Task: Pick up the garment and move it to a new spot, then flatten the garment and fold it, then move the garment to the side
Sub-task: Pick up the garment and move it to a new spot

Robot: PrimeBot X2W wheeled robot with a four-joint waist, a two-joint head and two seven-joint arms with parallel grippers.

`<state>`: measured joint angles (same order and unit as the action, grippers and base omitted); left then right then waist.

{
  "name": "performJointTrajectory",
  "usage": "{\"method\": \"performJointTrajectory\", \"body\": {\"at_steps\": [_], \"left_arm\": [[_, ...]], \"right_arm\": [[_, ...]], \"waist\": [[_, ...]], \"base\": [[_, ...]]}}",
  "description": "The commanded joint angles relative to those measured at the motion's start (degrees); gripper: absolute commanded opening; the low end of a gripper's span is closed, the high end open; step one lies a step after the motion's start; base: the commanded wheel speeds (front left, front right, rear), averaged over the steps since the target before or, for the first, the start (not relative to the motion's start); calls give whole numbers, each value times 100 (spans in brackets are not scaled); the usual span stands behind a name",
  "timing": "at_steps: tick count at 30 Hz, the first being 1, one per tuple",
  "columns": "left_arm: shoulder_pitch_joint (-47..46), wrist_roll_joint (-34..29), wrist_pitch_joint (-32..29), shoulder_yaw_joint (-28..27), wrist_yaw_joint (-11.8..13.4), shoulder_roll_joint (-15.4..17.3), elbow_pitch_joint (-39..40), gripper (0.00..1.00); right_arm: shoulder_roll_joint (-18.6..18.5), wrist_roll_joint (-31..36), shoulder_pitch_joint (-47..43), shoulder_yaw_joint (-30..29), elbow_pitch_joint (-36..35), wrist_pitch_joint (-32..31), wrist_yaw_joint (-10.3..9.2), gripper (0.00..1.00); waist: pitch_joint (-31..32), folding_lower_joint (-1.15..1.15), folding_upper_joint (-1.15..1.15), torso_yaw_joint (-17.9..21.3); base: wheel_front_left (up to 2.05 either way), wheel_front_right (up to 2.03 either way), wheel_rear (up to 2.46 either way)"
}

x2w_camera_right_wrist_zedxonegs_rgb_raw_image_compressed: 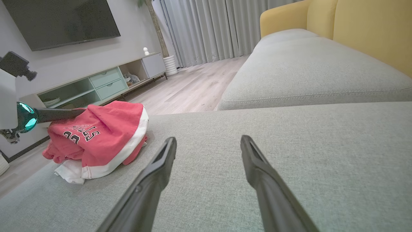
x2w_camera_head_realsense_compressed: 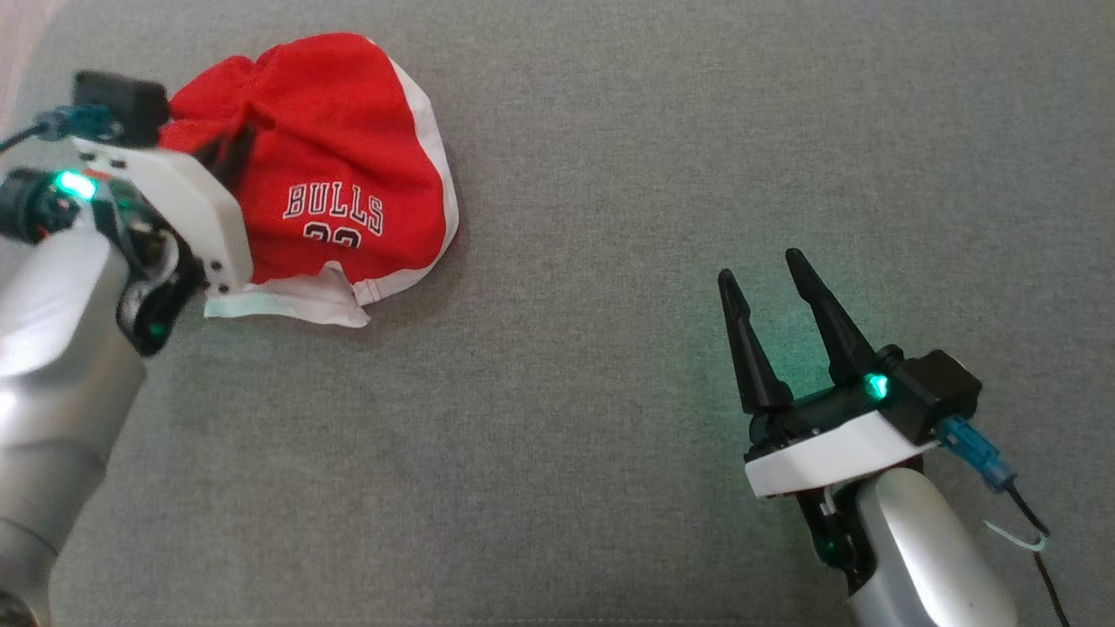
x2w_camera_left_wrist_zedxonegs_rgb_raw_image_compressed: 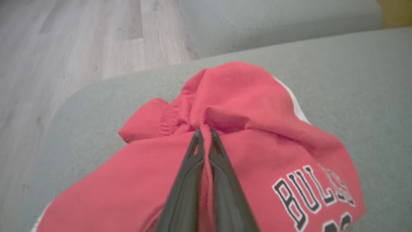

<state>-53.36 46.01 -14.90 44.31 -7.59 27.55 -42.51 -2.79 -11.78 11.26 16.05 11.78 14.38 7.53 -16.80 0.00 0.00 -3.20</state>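
One garment (x2w_camera_head_realsense_compressed: 348, 131) fold is pinched by left end effector (x2w_camera_left_wrist_zedxonegs_rgb_raw_image_compressed: 203, 131); right end effector (x2w_camera_head_realsense_compressed: 760, 266) gapes.

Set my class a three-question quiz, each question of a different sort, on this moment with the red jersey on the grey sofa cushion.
1. True or false: the left gripper is shut on a fold of the red jersey.
2. Which word is printed on the jersey? A. Bulls B. Lakers C. Heat
3. Fill the gap: the right gripper, well apart from the jersey over the grey cushion, stands ____ and holds nothing.
Key: 1 true; 2 A; 3 open.
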Motion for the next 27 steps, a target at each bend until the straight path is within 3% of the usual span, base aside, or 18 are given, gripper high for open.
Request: {"method": "performJointTrajectory", "body": {"at_steps": [1,13,19,27], "left_arm": [[-525,46,323,-245,10,318,67,0],[-1423,-228,2665,-579,10,101,231,0],[-1553,-356,2885,-545,12,-50,674,0],[-1411,-288,2446,-58,11,-231,1316,0]], "right_arm": [[-9,-31,171,106,-166,62,-4,100],[-9,-150,5,108,-100,62,-4,100],[-9,-259,-97,124,-92,62,-4,100],[-9,-439,-98,99,-191,62,-4,100]], "waist": [[48,0,0,-10],[578,0,0,-77],[827,0,0,-25],[902,0,0,344]], "base": [[0,0,0],[0,0,0],[0,0,0],[0,0,0]]}}
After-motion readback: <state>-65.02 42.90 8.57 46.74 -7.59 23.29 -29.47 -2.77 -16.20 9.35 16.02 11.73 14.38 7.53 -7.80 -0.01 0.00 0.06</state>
